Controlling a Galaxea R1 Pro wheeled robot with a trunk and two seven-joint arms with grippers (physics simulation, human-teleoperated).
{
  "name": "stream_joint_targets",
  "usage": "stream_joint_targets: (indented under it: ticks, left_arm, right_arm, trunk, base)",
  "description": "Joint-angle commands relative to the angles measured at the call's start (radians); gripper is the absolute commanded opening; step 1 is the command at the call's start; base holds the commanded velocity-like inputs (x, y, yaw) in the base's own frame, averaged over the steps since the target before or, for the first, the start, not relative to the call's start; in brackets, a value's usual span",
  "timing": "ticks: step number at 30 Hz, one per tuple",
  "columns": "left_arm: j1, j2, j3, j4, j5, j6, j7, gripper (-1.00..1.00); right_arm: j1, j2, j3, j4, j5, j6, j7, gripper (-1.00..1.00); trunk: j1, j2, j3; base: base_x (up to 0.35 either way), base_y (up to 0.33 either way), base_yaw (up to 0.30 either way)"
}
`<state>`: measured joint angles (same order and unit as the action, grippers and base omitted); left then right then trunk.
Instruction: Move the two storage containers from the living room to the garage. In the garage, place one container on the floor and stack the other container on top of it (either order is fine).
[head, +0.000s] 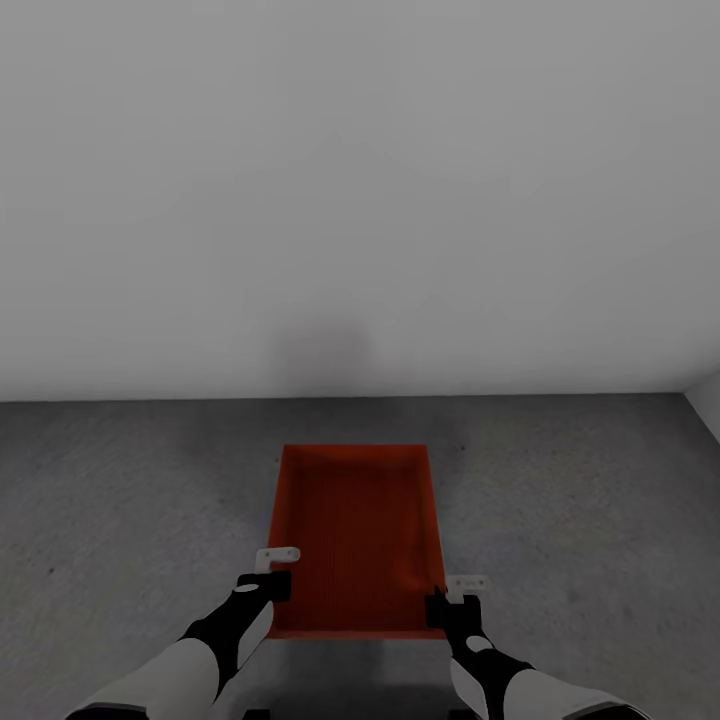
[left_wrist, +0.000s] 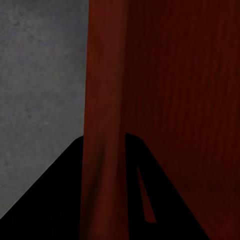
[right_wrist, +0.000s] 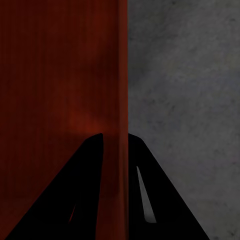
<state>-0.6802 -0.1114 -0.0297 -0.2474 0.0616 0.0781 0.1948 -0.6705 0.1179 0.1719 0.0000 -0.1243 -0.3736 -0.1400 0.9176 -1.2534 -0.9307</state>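
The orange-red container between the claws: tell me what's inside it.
The storage container looks empty: the head view shows only its bare ribbed bottom. The left claw and right claw straddle its side walls, covering small patches there.

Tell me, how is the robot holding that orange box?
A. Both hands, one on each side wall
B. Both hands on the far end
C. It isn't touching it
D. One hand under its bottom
A: the left hand and right hand each pinch a side wall of the orange box near its close end.
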Motion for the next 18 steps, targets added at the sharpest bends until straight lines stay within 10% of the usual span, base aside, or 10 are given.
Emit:
stream_joint_targets:
  ticks: [1, 18]
  left_arm:
    - [-0.001, 0.000, 0.067, -0.007, 0.017, 0.008, 0.011, -1.00]
    - [-0.001, 0.000, 0.067, -0.006, 0.017, 0.007, 0.011, -1.00]
  right_arm:
    - [0.000, -0.001, -0.035, 0.005, -0.038, -0.009, -0.012, -1.00]
    - [0.000, -0.001, -0.035, 0.005, -0.038, -0.010, -0.012, -1.00]
  trunk:
    - [0.004, -0.008, -0.004]
    - [0.069, -0.127, -0.057]
  base:
    - [0.000, 0.000, 0.000]
    - [0.000, 0.000, 0.000]
